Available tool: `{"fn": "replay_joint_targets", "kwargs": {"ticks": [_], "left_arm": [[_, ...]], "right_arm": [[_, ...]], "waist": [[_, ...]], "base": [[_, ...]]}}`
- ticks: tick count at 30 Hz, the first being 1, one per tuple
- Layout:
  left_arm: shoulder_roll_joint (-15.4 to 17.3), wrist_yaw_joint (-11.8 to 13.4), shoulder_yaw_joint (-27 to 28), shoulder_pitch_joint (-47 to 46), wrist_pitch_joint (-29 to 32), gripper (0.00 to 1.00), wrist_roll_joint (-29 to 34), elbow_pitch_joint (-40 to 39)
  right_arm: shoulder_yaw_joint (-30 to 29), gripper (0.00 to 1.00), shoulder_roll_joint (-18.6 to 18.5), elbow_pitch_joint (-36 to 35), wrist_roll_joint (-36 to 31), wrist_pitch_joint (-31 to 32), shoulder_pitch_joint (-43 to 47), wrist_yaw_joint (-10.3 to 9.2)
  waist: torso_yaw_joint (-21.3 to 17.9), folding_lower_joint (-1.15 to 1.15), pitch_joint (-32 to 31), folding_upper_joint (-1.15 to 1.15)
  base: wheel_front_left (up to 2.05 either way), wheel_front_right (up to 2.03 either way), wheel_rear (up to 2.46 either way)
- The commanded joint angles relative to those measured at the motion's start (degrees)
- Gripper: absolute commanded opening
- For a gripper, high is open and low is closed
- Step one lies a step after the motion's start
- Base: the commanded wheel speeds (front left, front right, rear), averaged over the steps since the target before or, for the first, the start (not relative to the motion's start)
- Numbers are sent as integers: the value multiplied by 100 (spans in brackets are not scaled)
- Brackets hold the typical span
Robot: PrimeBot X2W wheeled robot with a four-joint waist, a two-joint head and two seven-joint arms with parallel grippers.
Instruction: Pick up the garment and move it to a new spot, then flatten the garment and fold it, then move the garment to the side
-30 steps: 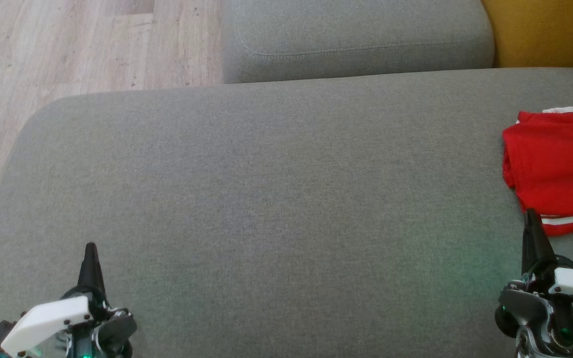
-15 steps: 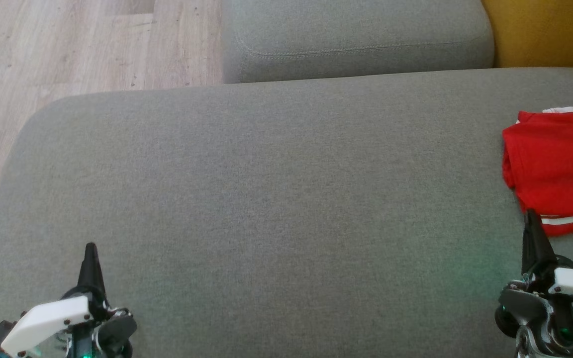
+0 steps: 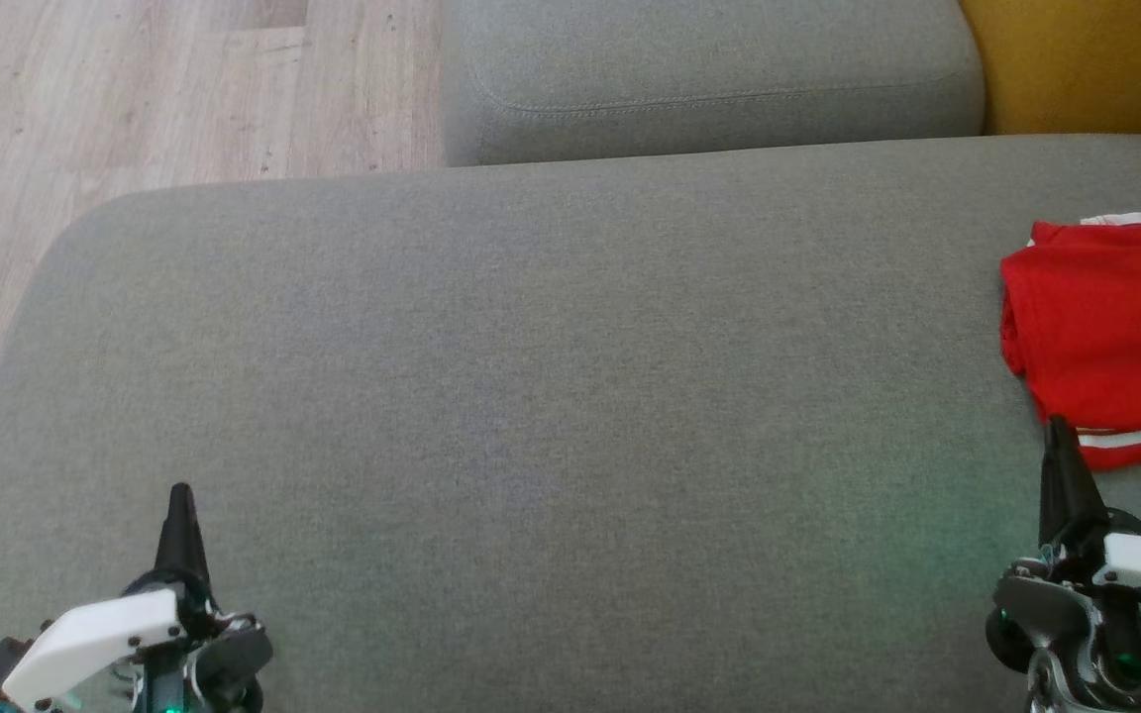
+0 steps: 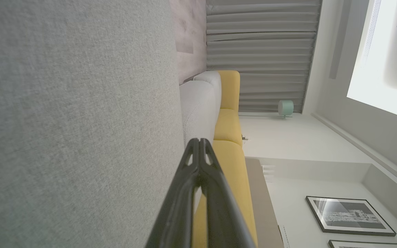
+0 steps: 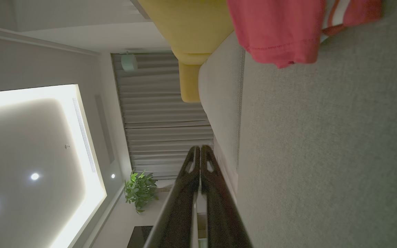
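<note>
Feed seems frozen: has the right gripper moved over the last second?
No. The right gripper sits shut, its tip at the same spot by the white-striped hem of the red garment on the grey sofa cushion.

The red garment (image 3: 1110, 337) with white stripes lies folded flat at the grey cushion's (image 3: 531, 396) right edge.

Garment (image 3: 1110, 342) on cushion's (image 3: 531, 396) right edge

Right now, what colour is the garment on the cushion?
Red with white stripes; the garment shows best in the head view.
</note>
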Motion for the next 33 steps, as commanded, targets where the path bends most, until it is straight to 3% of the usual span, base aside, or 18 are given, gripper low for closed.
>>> {"fn": "replay_joint_targets", "kwargs": {"ticks": [1,33], "left_arm": [[21,-40,239,-295,31,0,50,-165],[16,-40,248,-296,38,0,57,-165]], "right_arm": [[119,0,-35,-177,-45,34,-289,-4],[113,0,-31,-177,-50,39,-290,-4]], "waist": [[0,0,0,0],[0,0,0,0]], "base": [[0,0,0],[0,0,0]]}}
